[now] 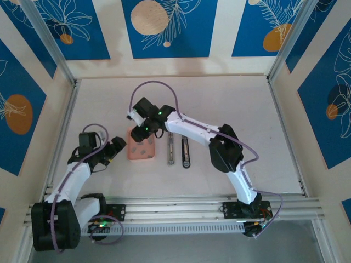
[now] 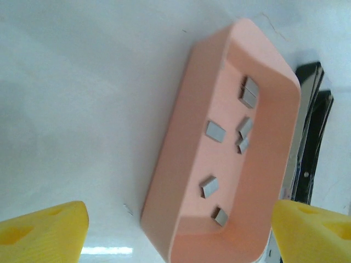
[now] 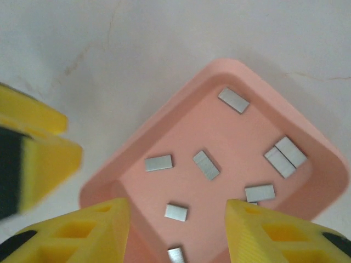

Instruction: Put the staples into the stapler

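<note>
Here the right claw (image 3: 176, 230) hangs directly over the pink tray (image 3: 164, 112), its two yellow fingers (image 3: 104, 230) spread apart with nothing between them. The staples (image 3: 206, 164) lie loose and flat on the tray floor just below and ahead of its fingertips. One short strip sits almost in line with the gap, two more lie slightly further ahead, and a touching pair rests toward the far right wall. The left claw (image 2: 180, 219) is likewise wide open and empty, waiting just beside the tray's near long wall, with the strips (image 2: 215, 131) beyond its tips. Two separate long staplers lie on the table (image 1: 241, 109), side by side, on the far side of the tray from the left claw and beside the right forearm. Each strip is probably very light, stiff and slick, and likely to snap apart if pinched hard or bent. The sound grip would seem to be across the long edges of a single isolated strip, such as the middle one. The paired ones and any strip tight against the wall look awkward, since a finger would likely strike the rim there. A strip lying flat may also skid on the smooth plastic as the fingers close.
</note>
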